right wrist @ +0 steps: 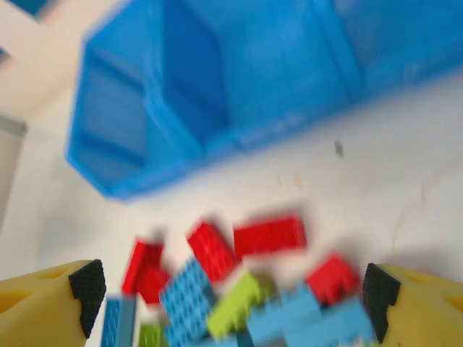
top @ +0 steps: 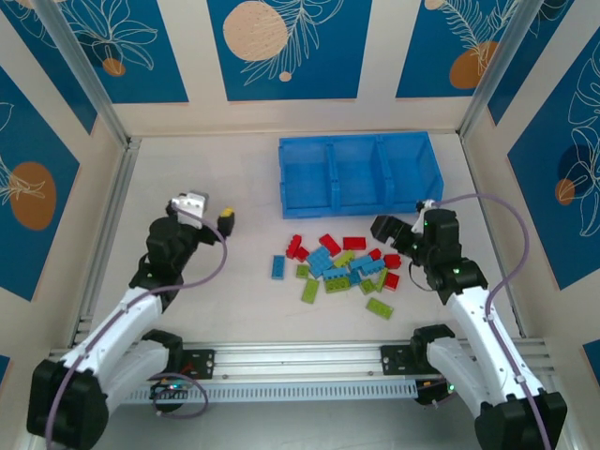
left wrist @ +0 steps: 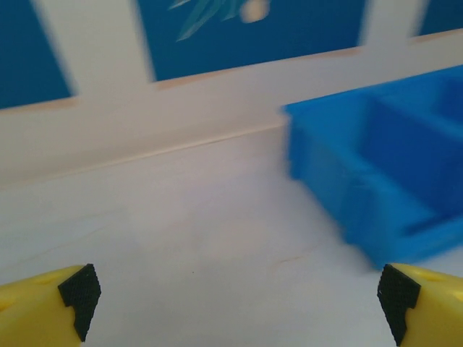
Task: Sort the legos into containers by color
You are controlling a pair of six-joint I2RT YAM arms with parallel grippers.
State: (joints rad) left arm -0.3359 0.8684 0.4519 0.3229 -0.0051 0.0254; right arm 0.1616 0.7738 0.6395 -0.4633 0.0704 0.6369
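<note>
Toward the far edge of the table (top: 216,169), the blue tray (top: 309,210) shows bare floor in all three containers (top: 356,176). The legos (top: 342,267) lie heaped near its front wall. Both the left gripper (left wrist: 239,307) and the right gripper (right wrist: 231,296) gape wide, the right above the heap.

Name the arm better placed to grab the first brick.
Right: the right gripper, open, hangs at the pile of small red, blue and lime plastic bricks; the left gripper faces bare table.
</note>
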